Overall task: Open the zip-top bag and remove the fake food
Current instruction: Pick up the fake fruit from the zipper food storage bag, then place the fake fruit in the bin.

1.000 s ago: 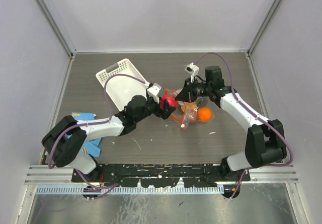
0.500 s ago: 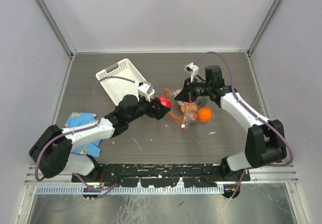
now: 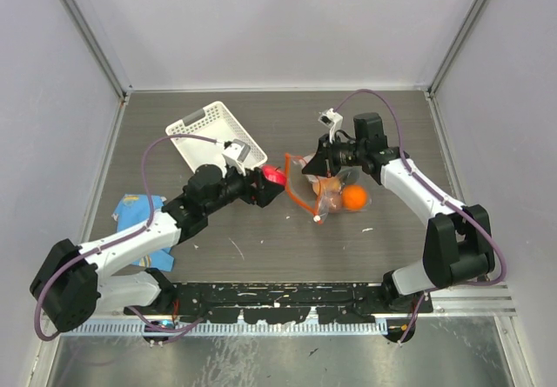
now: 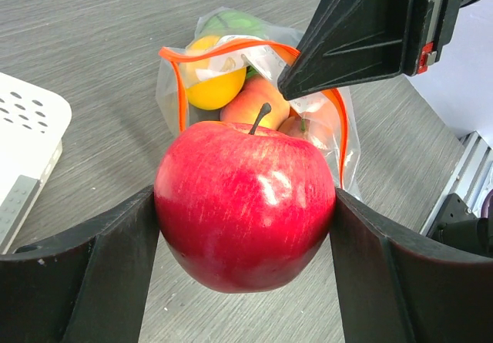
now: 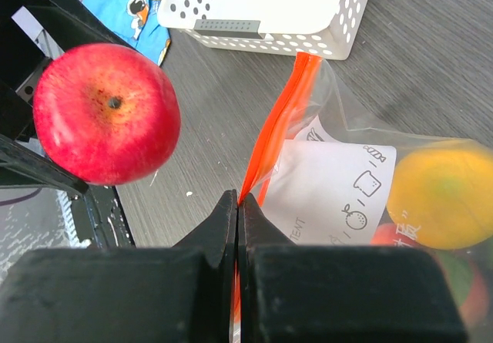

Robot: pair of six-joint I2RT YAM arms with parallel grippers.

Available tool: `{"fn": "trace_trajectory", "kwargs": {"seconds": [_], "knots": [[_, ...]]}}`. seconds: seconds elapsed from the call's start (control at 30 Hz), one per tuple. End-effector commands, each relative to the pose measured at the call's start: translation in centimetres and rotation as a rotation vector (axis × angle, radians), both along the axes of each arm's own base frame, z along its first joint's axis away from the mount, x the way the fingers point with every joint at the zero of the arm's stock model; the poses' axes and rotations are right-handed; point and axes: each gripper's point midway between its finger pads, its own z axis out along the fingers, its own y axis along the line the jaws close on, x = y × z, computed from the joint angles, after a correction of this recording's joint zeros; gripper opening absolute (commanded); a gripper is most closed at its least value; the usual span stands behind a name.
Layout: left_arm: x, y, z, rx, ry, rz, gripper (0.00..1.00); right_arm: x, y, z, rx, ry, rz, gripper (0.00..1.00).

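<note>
Blue cloth [image 3: 139, 206] lies at the left edge of the desk [image 3: 261, 248], partly under the left arm. The right wrist view shows a small astronaut print on it, with no words legible.

One white perforated basket [image 3: 209, 133] sits behind the cloth.

Left tool [image 3: 266, 183]: its fingers press on either side of one red apple [image 4: 245, 204]. The apple is stem up, outside the bag, between the basket and the bag.

Bag [image 3: 329, 189]: it lies on the desk right of centre, mouth open toward the apple. Its zip strip [image 5: 281, 116] is orange.

Right tool [image 5: 237, 208]: its fingers are pressed together, pinching the zip strip at the mouth.

A white panel [image 5: 335, 185] on the bag carries small line drawings of a bread slice and a fruit. The lettering below them is cut off by the tool and too small to read.

Fruit inside the bag:
- Left wrist view: one yellow [image 4: 209, 81], one green [image 4: 231, 25], and two peach-red [image 4: 258, 105].
- Top view: one orange [image 3: 352, 197].

The pieces overlap behind crinkled plastic, so the full count cannot be told.
</note>
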Motion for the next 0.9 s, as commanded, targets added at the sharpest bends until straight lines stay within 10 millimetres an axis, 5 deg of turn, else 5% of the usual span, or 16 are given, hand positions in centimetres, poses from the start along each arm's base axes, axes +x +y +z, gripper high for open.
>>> {"fn": "trace_trajectory", "kwargs": {"seconds": [0.0, 0.87], "knots": [[-0.2, 0.8, 1.6, -0.025, -0.022, 0.007, 0.14, 0.8, 0.3, 2.1, 0.024, -0.065, 0.023, 0.01], [1.5, 5.2, 4.5, -0.046, -0.034, 0.085, 0.12, 0.9, 0.1, 2.0, 0.02, -0.064, 0.02, 0.01]]}}
